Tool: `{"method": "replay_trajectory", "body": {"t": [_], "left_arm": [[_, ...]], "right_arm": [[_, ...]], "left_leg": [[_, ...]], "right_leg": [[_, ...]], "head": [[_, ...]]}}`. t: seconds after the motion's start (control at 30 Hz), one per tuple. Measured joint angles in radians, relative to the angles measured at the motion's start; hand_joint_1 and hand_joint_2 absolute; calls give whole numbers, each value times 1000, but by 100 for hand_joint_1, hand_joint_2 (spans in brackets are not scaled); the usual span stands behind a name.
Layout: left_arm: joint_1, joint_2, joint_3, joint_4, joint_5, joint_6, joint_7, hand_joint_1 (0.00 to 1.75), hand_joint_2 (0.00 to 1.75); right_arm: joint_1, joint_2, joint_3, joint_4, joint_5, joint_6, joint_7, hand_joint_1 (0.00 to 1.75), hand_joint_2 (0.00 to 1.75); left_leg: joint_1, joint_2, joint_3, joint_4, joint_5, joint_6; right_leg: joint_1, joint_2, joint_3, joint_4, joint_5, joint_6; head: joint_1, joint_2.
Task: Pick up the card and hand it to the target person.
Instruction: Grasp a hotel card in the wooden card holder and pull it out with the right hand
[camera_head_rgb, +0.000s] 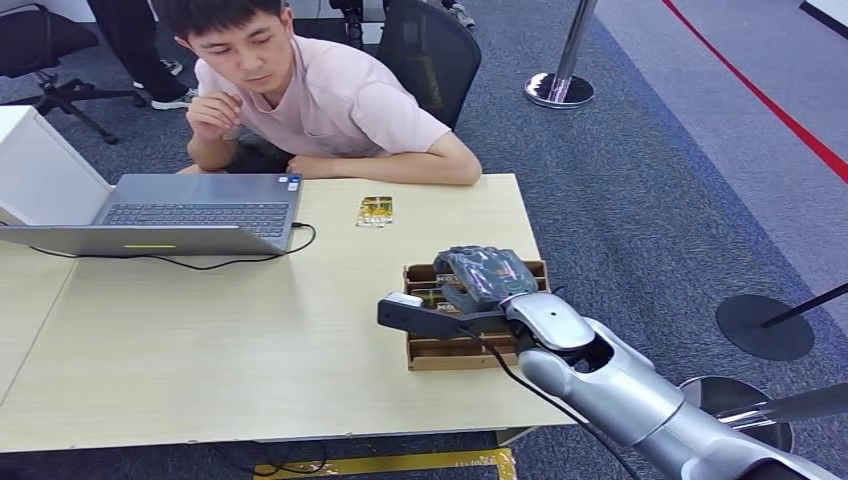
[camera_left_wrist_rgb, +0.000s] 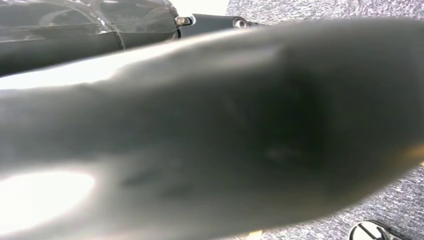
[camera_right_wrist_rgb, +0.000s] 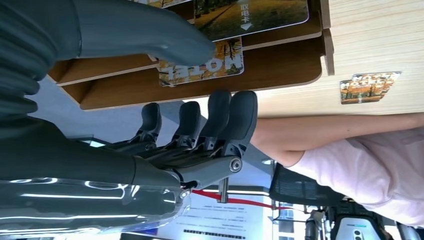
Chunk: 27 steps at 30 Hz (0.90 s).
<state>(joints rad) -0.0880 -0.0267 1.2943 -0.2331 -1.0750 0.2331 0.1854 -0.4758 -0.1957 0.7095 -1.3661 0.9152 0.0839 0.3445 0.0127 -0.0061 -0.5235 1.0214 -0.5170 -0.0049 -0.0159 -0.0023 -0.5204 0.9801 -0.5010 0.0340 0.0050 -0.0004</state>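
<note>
Light wood table (camera_head_rgb: 250, 330) on grey carpet, open laptop (camera_head_rgb: 180, 215) at its far left with a black cable trailing out. Person in a pink shirt (camera_head_rgb: 330, 100) leans on the far edge, forearm flat on the table. Right hand (camera_head_rgb: 485, 275) hovers over a brown wooden card holder (camera_head_rgb: 460, 352) near the right edge; fingers (camera_right_wrist_rgb: 220, 120) apart, thumb above the slots, holding nothing. Cards stand in the holder (one card (camera_right_wrist_rgb: 202, 65) just under the thumb). Other loose cards lie flat between holder and person. Left hand state: cannot tell, its wrist view is a dark blur
</note>
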Motion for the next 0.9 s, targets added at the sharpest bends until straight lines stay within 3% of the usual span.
{"method": "replay_trajectory", "body": {"t": [0.9], "left_arm": [[0, 0, 0, 0, 0, 0, 0, 0, 0]], "right_arm": [[0, 0, 0, 2, 0, 0, 0, 101, 175]], "left_leg": [[0, 0, 0, 0, 0, 0]], "right_leg": [[0, 0, 0, 0, 0, 0]], "head": [[0, 0]]}}
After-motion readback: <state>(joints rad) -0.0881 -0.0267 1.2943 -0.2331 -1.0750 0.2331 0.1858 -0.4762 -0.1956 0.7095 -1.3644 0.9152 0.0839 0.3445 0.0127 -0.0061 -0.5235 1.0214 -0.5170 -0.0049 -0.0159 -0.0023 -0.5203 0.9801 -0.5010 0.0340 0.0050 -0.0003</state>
